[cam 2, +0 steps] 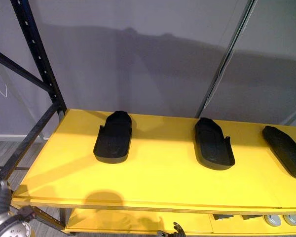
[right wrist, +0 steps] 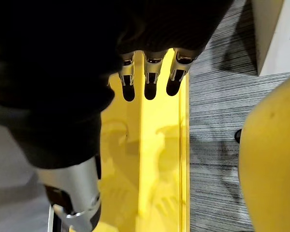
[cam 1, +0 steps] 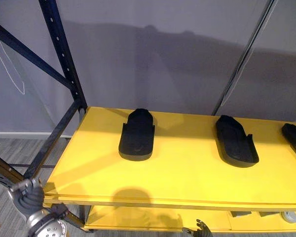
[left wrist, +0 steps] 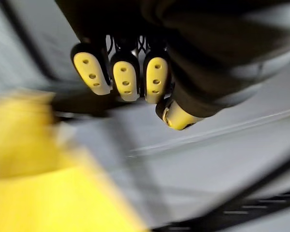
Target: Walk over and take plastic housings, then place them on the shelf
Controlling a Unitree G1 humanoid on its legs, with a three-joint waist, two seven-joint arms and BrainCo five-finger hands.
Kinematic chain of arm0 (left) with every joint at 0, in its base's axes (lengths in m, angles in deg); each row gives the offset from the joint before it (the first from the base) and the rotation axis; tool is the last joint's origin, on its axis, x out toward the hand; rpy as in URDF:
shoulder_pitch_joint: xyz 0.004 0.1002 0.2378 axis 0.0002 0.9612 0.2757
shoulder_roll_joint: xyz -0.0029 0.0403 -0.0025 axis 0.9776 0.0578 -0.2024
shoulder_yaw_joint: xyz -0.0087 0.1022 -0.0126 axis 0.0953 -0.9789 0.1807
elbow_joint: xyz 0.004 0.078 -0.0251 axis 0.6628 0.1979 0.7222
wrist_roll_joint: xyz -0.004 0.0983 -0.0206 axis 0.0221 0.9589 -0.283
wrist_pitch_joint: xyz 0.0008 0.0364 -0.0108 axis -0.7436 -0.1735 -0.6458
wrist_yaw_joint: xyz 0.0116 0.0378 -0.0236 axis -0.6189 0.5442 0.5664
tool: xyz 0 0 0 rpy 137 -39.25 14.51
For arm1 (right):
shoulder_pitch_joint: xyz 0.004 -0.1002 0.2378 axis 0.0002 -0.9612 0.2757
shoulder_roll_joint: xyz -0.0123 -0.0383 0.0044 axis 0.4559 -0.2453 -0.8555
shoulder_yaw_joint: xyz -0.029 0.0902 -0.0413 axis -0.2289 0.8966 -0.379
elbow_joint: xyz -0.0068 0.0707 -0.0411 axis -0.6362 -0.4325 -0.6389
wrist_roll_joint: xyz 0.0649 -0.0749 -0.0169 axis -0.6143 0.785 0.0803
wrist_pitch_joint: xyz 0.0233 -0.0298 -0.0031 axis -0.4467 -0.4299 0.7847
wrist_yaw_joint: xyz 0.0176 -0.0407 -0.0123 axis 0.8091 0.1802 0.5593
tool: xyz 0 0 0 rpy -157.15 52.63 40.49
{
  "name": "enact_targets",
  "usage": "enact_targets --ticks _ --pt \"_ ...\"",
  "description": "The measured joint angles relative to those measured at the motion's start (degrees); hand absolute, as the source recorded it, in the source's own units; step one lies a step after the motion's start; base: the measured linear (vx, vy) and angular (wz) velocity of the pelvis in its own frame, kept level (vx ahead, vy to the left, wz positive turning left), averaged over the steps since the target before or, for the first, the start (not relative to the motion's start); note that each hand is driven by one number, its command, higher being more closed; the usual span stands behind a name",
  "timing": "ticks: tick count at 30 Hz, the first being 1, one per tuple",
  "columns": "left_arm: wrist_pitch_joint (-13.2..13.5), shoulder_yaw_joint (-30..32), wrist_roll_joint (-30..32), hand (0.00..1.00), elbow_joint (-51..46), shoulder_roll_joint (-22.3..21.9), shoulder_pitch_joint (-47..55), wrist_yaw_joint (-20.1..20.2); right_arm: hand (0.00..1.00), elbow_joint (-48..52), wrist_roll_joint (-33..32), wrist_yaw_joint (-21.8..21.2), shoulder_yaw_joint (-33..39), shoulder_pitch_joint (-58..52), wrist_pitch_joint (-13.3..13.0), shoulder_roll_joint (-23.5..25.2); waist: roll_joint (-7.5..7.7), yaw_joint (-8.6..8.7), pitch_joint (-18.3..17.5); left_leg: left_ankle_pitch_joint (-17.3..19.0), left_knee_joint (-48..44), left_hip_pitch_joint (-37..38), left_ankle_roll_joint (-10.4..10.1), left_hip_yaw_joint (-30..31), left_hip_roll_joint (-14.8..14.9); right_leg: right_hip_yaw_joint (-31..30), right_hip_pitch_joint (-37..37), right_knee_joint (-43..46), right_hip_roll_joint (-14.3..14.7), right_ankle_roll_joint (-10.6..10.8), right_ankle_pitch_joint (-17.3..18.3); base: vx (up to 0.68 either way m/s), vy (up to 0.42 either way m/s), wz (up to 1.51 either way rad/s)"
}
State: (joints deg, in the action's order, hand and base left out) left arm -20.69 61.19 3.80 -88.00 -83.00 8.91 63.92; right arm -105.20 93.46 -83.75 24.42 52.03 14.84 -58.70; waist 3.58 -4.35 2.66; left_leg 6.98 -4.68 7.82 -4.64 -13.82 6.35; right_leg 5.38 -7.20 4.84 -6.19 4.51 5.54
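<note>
Black plastic housings (cam 1: 137, 136) on yellow shelf (cam 1: 187, 180), beyond both hands. Left hand (left wrist: 126, 79) curled, empty; right hand (right wrist: 150, 83) fingers straight, empty.

3 blk housings (cam 1: 137, 136) flat, apart on yellow shelf (cam 1: 187, 180), prob. open-side up

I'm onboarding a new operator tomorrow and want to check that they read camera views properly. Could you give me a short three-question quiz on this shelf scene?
1. Count: how many black housings lie on the yellow top shelf?
2. True or false: the right hand is curled round a housing.
3. Where is the left hand? A) resting on the middle housing B) low by the top shelf's front left corner C) over the rightmost housing

Key: 1) three; 2) false, its fingers hang straight and empty over the lower shelf; 3) B.
</note>
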Motion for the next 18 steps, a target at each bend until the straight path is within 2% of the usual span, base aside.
enact_targets --ticks 2,6,10,11,13,18 --pt "-0.78 0.24 -0.03 1.00 5.10 -0.12 0.14 0.20 0.00 0.18 0.66 -0.01 -0.01 0.01 0.08 0.01 -0.01 0.06 0.00 0.09 -0.43 -0.08 -0.04 -0.10 0.17 -0.02 0.03 0.05 0.13 -0.10 0.07 0.01 -0.014 -0.02" --pt "-1.66 -0.38 -1.37 1.00 22.44 -0.01 -0.33 2.56 0.00 0.85 1.09 0.07 -1.13 0.00 0.46 -0.11 -0.05 0.47 -0.01 0.11 -0.45 0.15 -0.05 -0.61 0.36 -0.11 0.29 0.37 0.14 -0.17 0.11 0.01 -0.011 -0.05" --pt "-1.64 -3.10 -2.15 1.00 32.63 0.10 -0.56 4.97 0.00 1.04 1.08 0.28 -1.10 -0.02 0.77 -0.19 -0.08 0.46 -0.02 0.05 -0.32 0.20 -0.03 -1.00 0.30 -0.23 0.77 0.63 0.06 -0.17 0.11 -0.02 -0.001 -0.05" --pt "-1.63 -3.89 -1.95 0.00 33.55 0.12 -0.56 5.35 0.00 1.04 1.08 0.33 -1.10 -0.02 0.77 -0.21 -0.09 0.46 -0.03 0.01 -0.27 0.20 -0.03 -1.09 0.30 -0.27 1.04 0.68 0.06 -0.16 0.11 -0.05 0.000 -0.05" --pt "-1.41 -6.15 1.29 0.00 37.22 0.26 -0.98 7.28 0.00 1.13 1.07 0.51 -0.99 -0.04 0.77 -0.25 -0.22 0.56 -0.10 -0.39 0.32 0.27 -0.03 -1.29 0.17 -0.36 1.42 0.72 0.05 -0.15 0.11 -0.04 -0.004 -0.04" --pt "-0.58 -10.01 2.98 0.00 42.16 0.60 -2.29 10.15 0.00 1.09 1.05 0.58 -0.32 -0.03 0.76 -0.62 -0.96 0.58 -0.45 -1.43 2.45 1.05 -0.12 -1.72 -0.11 -0.66 1.81 0.63 0.12 -0.14 0.10 0.00 -0.005 -0.02"
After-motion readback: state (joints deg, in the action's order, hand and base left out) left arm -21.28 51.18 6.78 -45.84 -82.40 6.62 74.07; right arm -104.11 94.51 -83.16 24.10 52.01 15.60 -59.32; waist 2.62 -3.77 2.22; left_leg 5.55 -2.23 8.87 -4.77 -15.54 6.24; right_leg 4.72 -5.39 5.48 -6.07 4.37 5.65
